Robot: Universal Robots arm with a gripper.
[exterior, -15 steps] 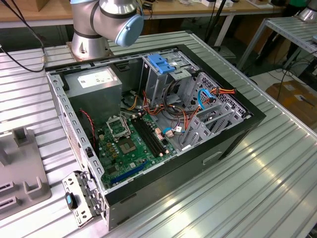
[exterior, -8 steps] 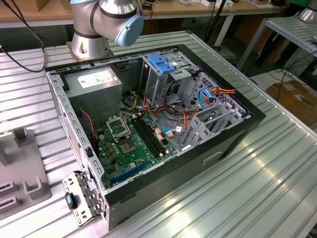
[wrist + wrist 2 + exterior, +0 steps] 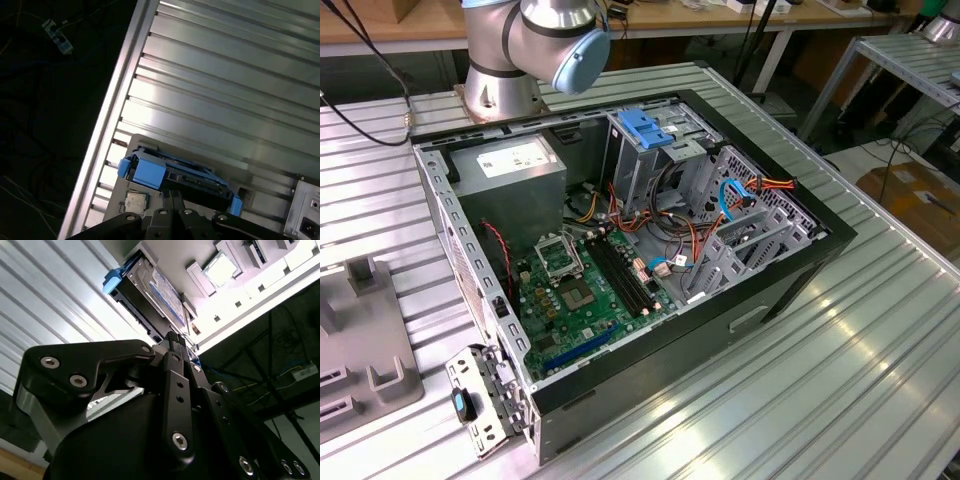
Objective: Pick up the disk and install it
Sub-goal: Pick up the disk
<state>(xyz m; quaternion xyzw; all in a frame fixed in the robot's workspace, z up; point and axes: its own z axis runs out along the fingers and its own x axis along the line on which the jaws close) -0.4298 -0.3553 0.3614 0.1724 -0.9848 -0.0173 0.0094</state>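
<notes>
Quick status: the disk (image 3: 182,176) is standing on edge in a grey holder (image 3: 117,200) on the desk (image 3: 225,75), close to the desk's edge, w/ its blue rail frame showing at both ends. The second wrist view shows the label side of the disk (image 3: 165,295) facing out. The same holder also has a square chip (image 3: 135,202) lying flat in a pocket just beside the disk.

The tool (image 3: 170,194) is right at the disk's near edge. Its two fingers are pressed together w/ nothing visible btw them, so it's not clamped on the drive afaict. Can't tell if the tips actually touch it.

In the exterior view the PC case (image 3: 650,360) lies open on its side mid-desk. What's inside:
- The grey PSU (image 3: 510,165) w/ a white label sits in the corner nearest the arm (image 3: 535,40).
- The green motherboard (image 3: 570,290) lies flat on the case floor.
- A metal drive cage (image 3: 640,170) stands just beside the PSU, w/ a bare blue bracket (image 3: 645,127) on top.
- Red, orange and blue cables (image 3: 760,190) are bunched at the end toward the exterior view's right.

On the exterior view's left, a grey slotted block (image 3: 370,340) sits on the desk, apart from the case.
</notes>
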